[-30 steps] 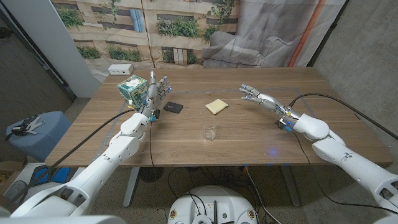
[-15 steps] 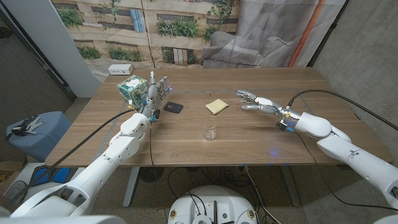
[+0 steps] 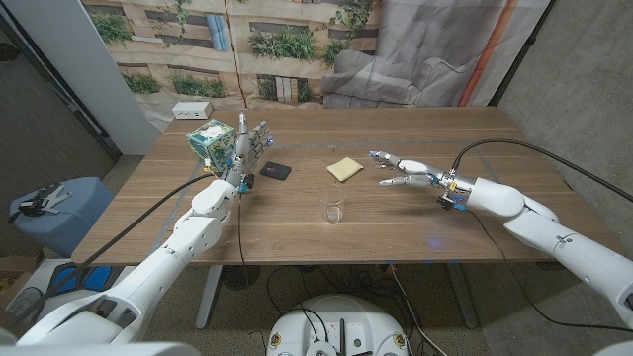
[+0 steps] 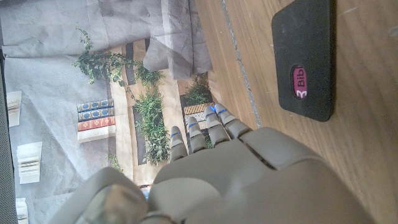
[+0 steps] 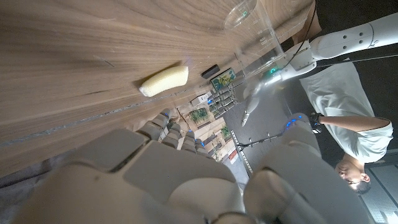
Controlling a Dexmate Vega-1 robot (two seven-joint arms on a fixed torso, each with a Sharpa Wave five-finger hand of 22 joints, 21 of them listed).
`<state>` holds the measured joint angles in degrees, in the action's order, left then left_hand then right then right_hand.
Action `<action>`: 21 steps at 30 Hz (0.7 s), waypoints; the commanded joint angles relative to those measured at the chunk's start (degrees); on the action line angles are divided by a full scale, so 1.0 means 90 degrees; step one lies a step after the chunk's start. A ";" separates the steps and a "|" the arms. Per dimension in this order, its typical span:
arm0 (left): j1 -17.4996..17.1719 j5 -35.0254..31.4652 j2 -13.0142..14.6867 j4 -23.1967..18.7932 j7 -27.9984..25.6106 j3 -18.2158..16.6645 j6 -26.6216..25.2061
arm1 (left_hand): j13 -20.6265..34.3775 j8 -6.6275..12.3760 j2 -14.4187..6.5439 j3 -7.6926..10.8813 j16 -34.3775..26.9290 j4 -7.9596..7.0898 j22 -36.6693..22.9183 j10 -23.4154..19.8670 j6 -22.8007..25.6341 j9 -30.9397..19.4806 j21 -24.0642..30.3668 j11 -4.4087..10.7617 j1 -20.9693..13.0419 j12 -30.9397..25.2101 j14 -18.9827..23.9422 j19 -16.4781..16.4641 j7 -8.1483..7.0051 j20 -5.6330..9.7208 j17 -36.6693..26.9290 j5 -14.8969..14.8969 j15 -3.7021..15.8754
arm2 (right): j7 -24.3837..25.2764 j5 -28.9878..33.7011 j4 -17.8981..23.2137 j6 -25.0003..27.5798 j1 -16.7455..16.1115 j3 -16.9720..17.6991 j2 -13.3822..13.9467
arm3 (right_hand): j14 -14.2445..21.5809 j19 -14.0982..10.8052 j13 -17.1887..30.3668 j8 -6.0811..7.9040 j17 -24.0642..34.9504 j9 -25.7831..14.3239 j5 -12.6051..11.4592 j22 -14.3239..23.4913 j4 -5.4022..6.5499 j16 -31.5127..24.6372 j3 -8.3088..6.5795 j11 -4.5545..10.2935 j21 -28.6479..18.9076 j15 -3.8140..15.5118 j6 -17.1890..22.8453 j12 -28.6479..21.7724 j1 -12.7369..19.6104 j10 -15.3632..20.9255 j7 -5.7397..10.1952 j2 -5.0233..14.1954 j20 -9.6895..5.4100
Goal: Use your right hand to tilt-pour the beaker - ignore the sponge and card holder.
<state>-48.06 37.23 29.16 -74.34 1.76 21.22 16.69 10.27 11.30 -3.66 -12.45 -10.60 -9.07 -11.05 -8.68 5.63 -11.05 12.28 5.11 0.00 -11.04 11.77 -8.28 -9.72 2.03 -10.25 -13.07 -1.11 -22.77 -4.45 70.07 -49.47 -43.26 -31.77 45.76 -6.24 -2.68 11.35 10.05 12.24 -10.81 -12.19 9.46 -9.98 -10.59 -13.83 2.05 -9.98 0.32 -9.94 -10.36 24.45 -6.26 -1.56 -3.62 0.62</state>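
The clear glass beaker stands upright near the table's front middle; it also shows in the right wrist view. My right hand hovers over the table, behind and to the right of the beaker and well apart from it, fingers spread and holding nothing; its palm fills the right wrist view's foreground. The yellow sponge lies just left of that hand. The black card holder lies further left. My left hand stands raised beside it, fingers apart and empty, and its palm shows in the left wrist view.
A green patterned cube box sits by the left hand. A white power strip lies at the table's far left edge. In the right wrist view a person stands beyond the table. The card holder is close to my left hand.
My right hand has moved left across the table, ending nearer the sponge and the beaker. The left hand and the objects have not moved.
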 commanded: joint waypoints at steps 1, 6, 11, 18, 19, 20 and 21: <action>-0.0001 0.0000 0.0001 -0.0003 -0.0001 0.0000 -0.0003 | 0.0018 0.0022 -0.0162 -0.0035 -0.0031 0.0009 -0.0020 -0.0060 -0.0002 -0.0021 0.0046 0.0000 -0.0010 -0.0036 0.0043 -0.0042 -0.0061 0.0062 -0.0034 -0.0028 -0.0004 | 0.0110 0.0403 -0.0118 -0.0340 0.0125 -0.0174 -0.0150 | -0.0079 0.0023 0.0012 0.0062 0.0003 -0.0031 -0.0038 0.0012 -0.0026 -0.0046 -0.0003 0.0000 -0.0042 0.0001 -0.0913 -0.0025 0.0102 -0.0056 0.0004 -0.0002 0.0039; -0.0001 0.0001 0.0001 -0.0004 -0.0001 0.0000 -0.0004 | 0.0018 0.0022 -0.0163 -0.0034 -0.0030 0.0008 -0.0020 -0.0059 0.0000 -0.0021 0.0046 0.0009 -0.0010 -0.0036 0.0040 -0.0042 -0.0060 0.0059 -0.0034 -0.0028 -0.0007 | 0.0218 0.0574 -0.0124 -0.0399 0.0139 -0.0211 -0.0226 | -0.0088 0.0026 0.0019 0.0075 -0.0001 -0.0036 -0.0061 0.0013 -0.0030 -0.0053 -0.0004 -0.0008 -0.0046 -0.0013 -0.0944 -0.0029 0.0153 -0.0084 -0.0014 -0.0042 0.0051; 0.0000 0.0001 0.0001 -0.0003 -0.0001 0.0000 -0.0004 | 0.0018 0.0025 -0.0162 -0.0035 -0.0029 0.0008 -0.0020 -0.0062 0.0008 -0.0021 0.0046 -0.0004 -0.0009 -0.0037 0.0039 -0.0043 -0.0048 0.0062 -0.0034 -0.0027 -0.0005 | 0.0267 0.0717 -0.0153 -0.0473 0.0169 -0.0262 -0.0261 | -0.0102 0.0032 0.0027 0.0091 -0.0004 -0.0041 -0.0086 0.0014 -0.0032 -0.0058 -0.0009 -0.0017 -0.0049 -0.0039 -0.0967 -0.0042 0.0212 -0.0094 -0.0010 -0.0077 0.0063; 0.0000 0.0001 0.0001 -0.0003 -0.0001 0.0000 -0.0005 | 0.0018 0.0025 -0.0162 -0.0035 -0.0030 0.0009 -0.0020 -0.0061 0.0008 -0.0021 0.0046 0.0007 -0.0010 -0.0037 0.0041 -0.0042 -0.0060 0.0061 -0.0034 -0.0027 -0.0004 | 0.0488 0.1156 -0.0180 -0.0600 0.0201 -0.0302 -0.0331 | -0.0119 0.0060 0.0035 0.0108 -0.0008 -0.0046 -0.0117 0.0015 -0.0031 -0.0065 -0.0009 -0.0029 -0.0045 -0.0045 -0.0998 -0.0050 0.0283 -0.0120 0.0010 -0.0131 0.0095; 0.0000 0.0000 0.0001 -0.0003 -0.0001 0.0000 -0.0004 | 0.0018 0.0024 -0.0162 -0.0035 -0.0031 0.0008 -0.0020 -0.0063 0.0005 -0.0021 0.0046 0.0009 -0.0010 -0.0038 0.0044 -0.0041 -0.0057 0.0061 -0.0034 -0.0027 -0.0002 | 0.0565 0.1256 -0.0184 -0.0623 0.0193 -0.0293 -0.0348 | -0.0118 0.0067 0.0036 0.0110 -0.0008 -0.0047 -0.0120 0.0016 -0.0031 -0.0066 -0.0009 -0.0032 -0.0043 -0.0046 -0.0998 -0.0051 0.0289 -0.0122 0.0011 -0.0135 0.0101; 0.0000 0.0000 0.0001 -0.0003 -0.0001 0.0000 -0.0004 | 0.0018 0.0025 -0.0163 -0.0035 -0.0031 0.0008 -0.0020 -0.0064 0.0007 -0.0021 0.0046 0.0006 -0.0010 -0.0038 0.0043 -0.0043 -0.0058 0.0065 -0.0034 -0.0027 -0.0001 | 0.0595 0.1292 -0.0179 -0.0614 0.0188 -0.0300 -0.0358 | -0.0120 0.0074 0.0038 0.0112 -0.0008 -0.0047 -0.0125 0.0016 -0.0031 -0.0068 -0.0009 -0.0031 -0.0042 -0.0049 -0.1004 -0.0053 0.0299 -0.0123 0.0013 -0.0142 0.0110; 0.0000 0.0001 0.0001 -0.0003 -0.0001 0.0000 -0.0004 | 0.0018 0.0024 -0.0163 -0.0035 -0.0030 0.0008 -0.0020 -0.0063 0.0007 -0.0021 0.0046 0.0005 -0.0010 -0.0038 0.0042 -0.0041 -0.0058 0.0062 -0.0034 -0.0027 -0.0001 | 0.0628 0.1325 -0.0175 -0.0597 0.0180 -0.0307 -0.0373 | -0.0118 0.0075 0.0039 0.0116 -0.0009 -0.0048 -0.0129 0.0016 -0.0030 -0.0070 -0.0009 -0.0034 -0.0042 -0.0057 -0.1004 -0.0055 0.0309 -0.0123 0.0005 -0.0149 0.0114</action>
<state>-48.06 37.23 29.17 -74.37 1.75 21.22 16.65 10.26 11.30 -3.66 -12.45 -10.60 -9.07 -11.05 -8.67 5.63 -11.05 12.28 5.11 0.00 -11.04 11.77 -8.28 -9.72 2.03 -10.25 -13.07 -1.11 -20.01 2.61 68.79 -53.65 -41.82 -33.90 43.51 -6.64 -1.96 11.62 10.87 11.98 -11.08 -12.94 9.46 -9.97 -10.82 -13.83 1.88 -10.21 -0.10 -9.94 -10.61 26.45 -7.04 -1.56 -4.83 1.35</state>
